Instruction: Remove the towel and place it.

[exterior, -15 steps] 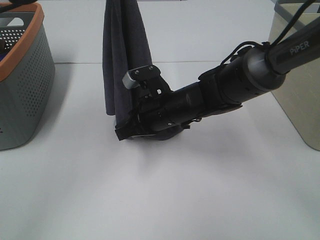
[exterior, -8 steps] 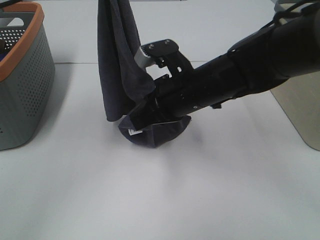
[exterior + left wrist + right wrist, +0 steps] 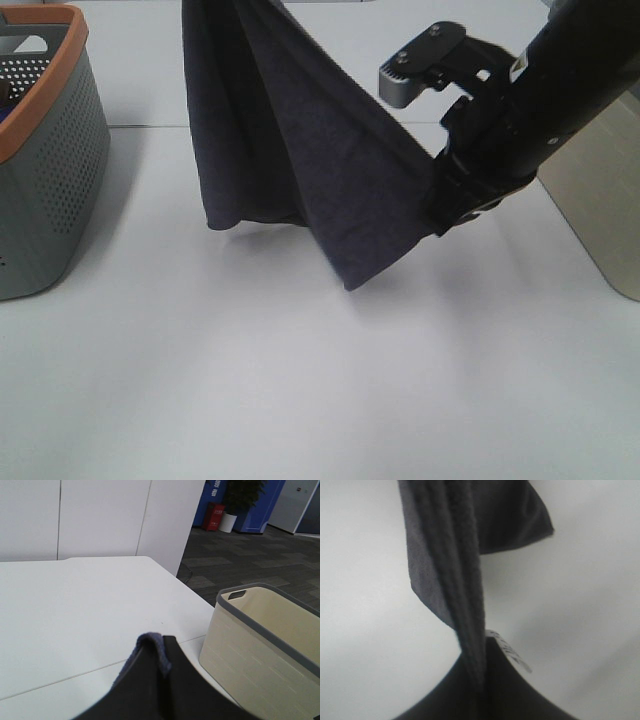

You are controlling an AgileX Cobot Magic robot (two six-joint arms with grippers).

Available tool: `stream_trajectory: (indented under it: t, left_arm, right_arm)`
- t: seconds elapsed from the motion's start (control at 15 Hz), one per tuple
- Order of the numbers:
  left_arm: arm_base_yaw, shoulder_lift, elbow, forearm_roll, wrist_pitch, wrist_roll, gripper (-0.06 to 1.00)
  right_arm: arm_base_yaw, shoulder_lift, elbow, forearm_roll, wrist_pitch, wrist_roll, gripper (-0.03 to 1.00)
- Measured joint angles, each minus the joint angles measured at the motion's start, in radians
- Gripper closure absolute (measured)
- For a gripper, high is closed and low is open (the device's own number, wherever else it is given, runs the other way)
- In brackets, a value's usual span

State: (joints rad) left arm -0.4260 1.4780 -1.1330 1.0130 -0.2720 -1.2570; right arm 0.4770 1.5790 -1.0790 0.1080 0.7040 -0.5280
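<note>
The dark charcoal towel (image 3: 300, 150) hangs in the air over the white table, stretched between two held points. Its top runs out of the exterior view's upper edge. In the left wrist view my left gripper (image 3: 162, 652) is shut on a fold of the towel (image 3: 150, 642). My right gripper (image 3: 442, 208) is shut on the towel's lower right corner and holds it out to the right, above the table. The right wrist view shows the towel's hem (image 3: 465, 580) running into the shut right gripper (image 3: 481, 680), with the small white tag (image 3: 510, 652) beside it.
A grey perforated basket with an orange rim (image 3: 45, 150) stands at the left edge. A beige bin with a grey rim (image 3: 600, 190) stands at the right, behind my right arm; the same beige bin (image 3: 265, 650) shows in the left wrist view. The white table (image 3: 300, 380) lies below.
My right gripper has risen and swung to the right with the towel's lower corner. The towel, bunched and touching the table before, now spreads out clear of it.
</note>
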Motion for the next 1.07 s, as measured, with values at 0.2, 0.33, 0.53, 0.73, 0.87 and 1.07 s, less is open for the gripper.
stream_trajectory:
  t: [0.2, 0.33, 0.53, 0.73, 0.87, 1.07]
  left_arm:
    - [0.000, 0.000, 0.000, -0.034, 0.024, -0.015, 0.94]
    - [0.000, 0.000, 0.000, -0.035, 0.027, -0.016, 0.94]
    - [0.000, 0.000, 0.000, -0.095, 0.027, -0.016, 0.94]
    - [0.007, 0.005, 0.000, -0.147, 0.018, -0.005, 0.94]
    - [0.053, 0.026, 0.000, -0.192, -0.056, 0.032, 0.94]
    - [0.151, 0.079, 0.000, -0.266, -0.183, 0.047, 0.94]
  right_arm:
    - [-0.023, -0.020, -0.137, -0.176, 0.107, 0.023, 0.94]
    - [-0.023, -0.022, -0.254, -0.252, 0.153, 0.022, 0.94]
    - [-0.023, -0.022, -0.422, -0.371, 0.211, 0.022, 0.94]
    - [-0.023, -0.022, -0.501, -0.391, 0.217, 0.022, 0.94]
    - [-0.028, -0.020, -0.502, -0.395, 0.220, 0.022, 0.94]
    - [-0.070, -0.009, -0.502, -0.389, 0.208, 0.022, 0.94]
